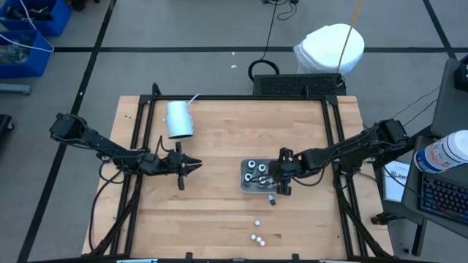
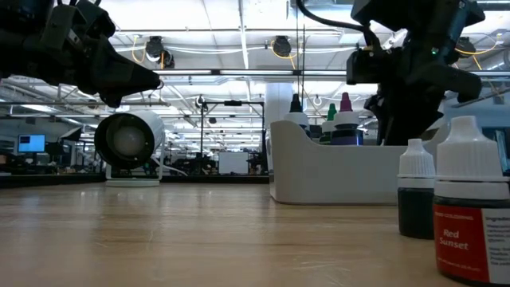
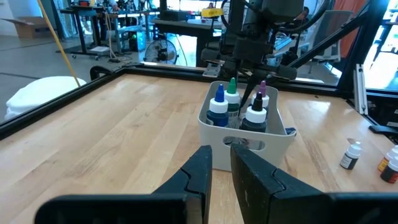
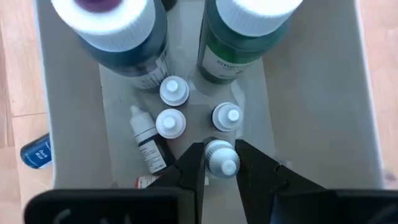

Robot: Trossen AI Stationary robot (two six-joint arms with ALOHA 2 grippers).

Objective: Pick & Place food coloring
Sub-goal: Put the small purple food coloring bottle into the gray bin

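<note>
A: Bright, even light everywhere. In the low view, rows of ceiling lamps (image 2: 275, 46) across the top of the frame glow white and flare a little

B: Shadows?

A: Soft ones only. From above, the arms cast faint dark smudges on the wooden table (image 1: 219, 219), no hard edges

B: Anything out of focus?

A: The near bottle (image 2: 470, 211) at the lower right of the low view is slightly soft, and the table's foreground blurs. In the right wrist view the big caps (image 4: 102, 22) along the top edge are blown out and fuzzy, with a sheen on the tray floor (image 4: 298, 124)
</note>
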